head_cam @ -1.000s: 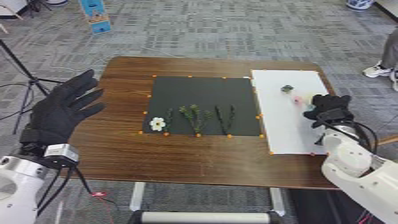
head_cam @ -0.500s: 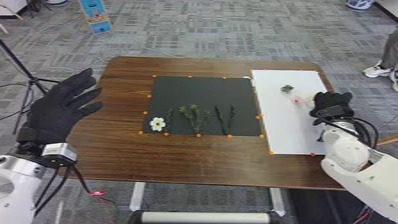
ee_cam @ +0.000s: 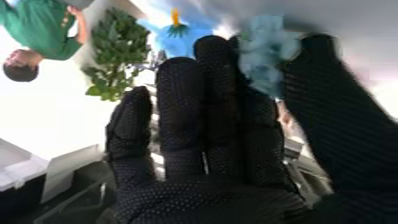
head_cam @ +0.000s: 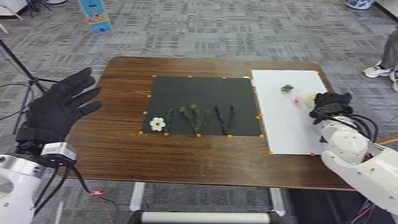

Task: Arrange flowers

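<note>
Fingers apart, the robot's left hand [head_cam: 55,110] hangs at the left side of the brown wooden counter [head_cam: 164,162], palm empty, presumably out of the way while its partner works. Next to the right lies a black sheet [head_cam: 200,90], where a white flower [head_cam: 157,123], a narrow green sprig [head_cam: 169,119], a leafy sprig [head_cam: 194,117] and dark stems [head_cam: 224,119] run in a row near the lower edge, apparently spaced so each can be picked up singly. Orange markers [head_cam: 198,135] ring the sheet, likely to fix its position. Farther right, a white sheet [head_cam: 289,130] seems to serve as the backing for the arrangement; a small green cluster [head_cam: 287,88], a pink bloom [head_cam: 298,101] and a pale bloom [head_cam: 309,100] sit on its upper half, close enough to suggest a bouquet taking shape. At the far right, over that sheet's edge, the right hand [head_cam: 332,104] has a pale blue flower [ee_cam: 265,55] clamped between fingers and thumb, a light pinch that would spare soft petals.

From the left, the white flower shows flat petals around a yellowish centre; the leafy sprig branches loosely, and the dark stems stand slim and nearly upright in the row. The pink and pale blooms look faint and soft-edged, while the blue flower appears ruffled, its outline blurred at the fingertips.
</note>
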Tool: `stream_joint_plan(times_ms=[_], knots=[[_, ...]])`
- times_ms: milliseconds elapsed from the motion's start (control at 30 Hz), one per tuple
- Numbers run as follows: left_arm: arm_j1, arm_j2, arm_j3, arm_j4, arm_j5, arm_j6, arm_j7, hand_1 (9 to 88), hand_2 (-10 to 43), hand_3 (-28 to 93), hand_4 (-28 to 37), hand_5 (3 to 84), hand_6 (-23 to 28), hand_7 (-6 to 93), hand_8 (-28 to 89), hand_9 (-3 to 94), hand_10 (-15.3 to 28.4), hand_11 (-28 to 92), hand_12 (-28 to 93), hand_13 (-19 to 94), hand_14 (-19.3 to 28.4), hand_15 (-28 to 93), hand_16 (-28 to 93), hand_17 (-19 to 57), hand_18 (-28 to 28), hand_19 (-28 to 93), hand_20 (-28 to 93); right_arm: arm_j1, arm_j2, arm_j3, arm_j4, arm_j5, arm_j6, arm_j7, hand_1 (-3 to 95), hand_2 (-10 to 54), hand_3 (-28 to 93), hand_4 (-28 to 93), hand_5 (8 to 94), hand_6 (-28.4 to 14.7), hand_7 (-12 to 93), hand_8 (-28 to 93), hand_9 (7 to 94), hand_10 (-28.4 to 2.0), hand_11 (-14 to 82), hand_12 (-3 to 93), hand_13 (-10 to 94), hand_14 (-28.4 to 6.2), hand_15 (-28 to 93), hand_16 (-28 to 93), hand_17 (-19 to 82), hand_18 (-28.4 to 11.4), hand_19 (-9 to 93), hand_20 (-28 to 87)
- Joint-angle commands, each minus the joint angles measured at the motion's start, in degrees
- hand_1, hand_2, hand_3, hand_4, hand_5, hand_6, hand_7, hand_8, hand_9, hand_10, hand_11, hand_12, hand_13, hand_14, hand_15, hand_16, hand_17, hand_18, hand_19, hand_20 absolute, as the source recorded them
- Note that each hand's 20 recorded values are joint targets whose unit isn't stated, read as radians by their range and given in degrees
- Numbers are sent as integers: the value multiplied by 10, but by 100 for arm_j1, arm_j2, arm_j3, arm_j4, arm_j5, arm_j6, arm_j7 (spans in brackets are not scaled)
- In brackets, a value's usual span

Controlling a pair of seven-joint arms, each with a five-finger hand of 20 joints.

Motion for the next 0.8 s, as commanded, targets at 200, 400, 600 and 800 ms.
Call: stream_joint_plan(times_ms=[200, 400, 600, 800], knots=[[-56, 40, -51, -39, -23, 48, 24, 205, -71, 672, -283, 238, 24, 172, -93, 199, 100, 163, 153, 176, 127, 153, 43, -131, 223, 391, 69, 491, -80, -372, -835, -178, 1408, -843, 499, -95, 829, -282, 695, 31, 501, 2, 756, -60, 331, 528, 594, -71, 713, 457, 258, -205, 805, 575], [-108, 92, 84, -5, -44, 43, -10, 207, -76, 669, -283, 237, 25, 170, -92, 198, 100, 163, 154, 175, 128, 151, 42, -131, 225, 392, 68, 2031, -830, -1646, -819, 311, 1507, -1740, 496, -95, 831, -282, 697, 31, 499, 8, 758, -60, 327, 534, 594, -72, 713, 462, 260, -203, 807, 577], [-397, 261, 274, 113, -48, 1, -77, 209, -79, 665, -283, 238, 25, 168, -90, 198, 99, 160, 154, 173, 128, 151, 44, -131, 224, 393, 67, 2721, -1924, -2520, -146, 660, 1486, -2297, 496, -95, 829, -283, 696, 34, 501, 6, 758, -57, 324, 535, 594, -69, 712, 462, 261, -202, 807, 577], [-829, 473, 580, 257, -69, -99, -146, 208, -79, 666, -283, 237, 25, 168, -90, 198, 99, 159, 155, 174, 127, 147, 43, -130, 224, 392, 67, 2879, -2326, -3070, 60, 738, 1383, -2172, 498, -95, 823, -283, 698, 38, 504, -6, 760, -56, 321, 529, 595, -67, 711, 458, 262, -201, 806, 577]])
